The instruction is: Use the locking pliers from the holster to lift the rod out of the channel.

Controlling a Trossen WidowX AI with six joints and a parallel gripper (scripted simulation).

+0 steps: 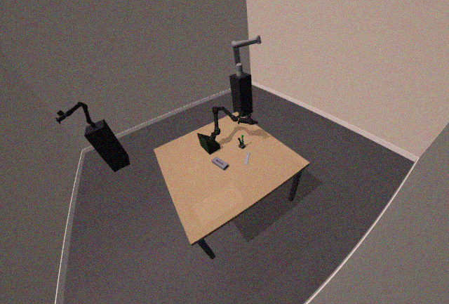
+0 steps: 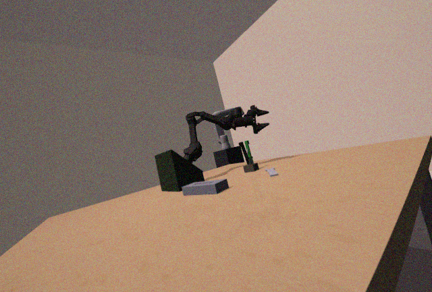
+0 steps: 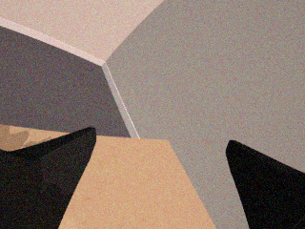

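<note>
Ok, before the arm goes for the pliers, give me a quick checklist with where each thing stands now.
1. Gripper open with nothing between its fingers: ok.
2. Pliers standing in the holster: ok.
3. Gripper lined up on the pliers' handles: not ok; it is above them, fingers pointing off sideways.
4. Pliers visible in the wrist view: not ok; it shows table, floor and walls.
5. Rod seated in the channel of the grey block: cannot tell; too small and grainy.
</note>
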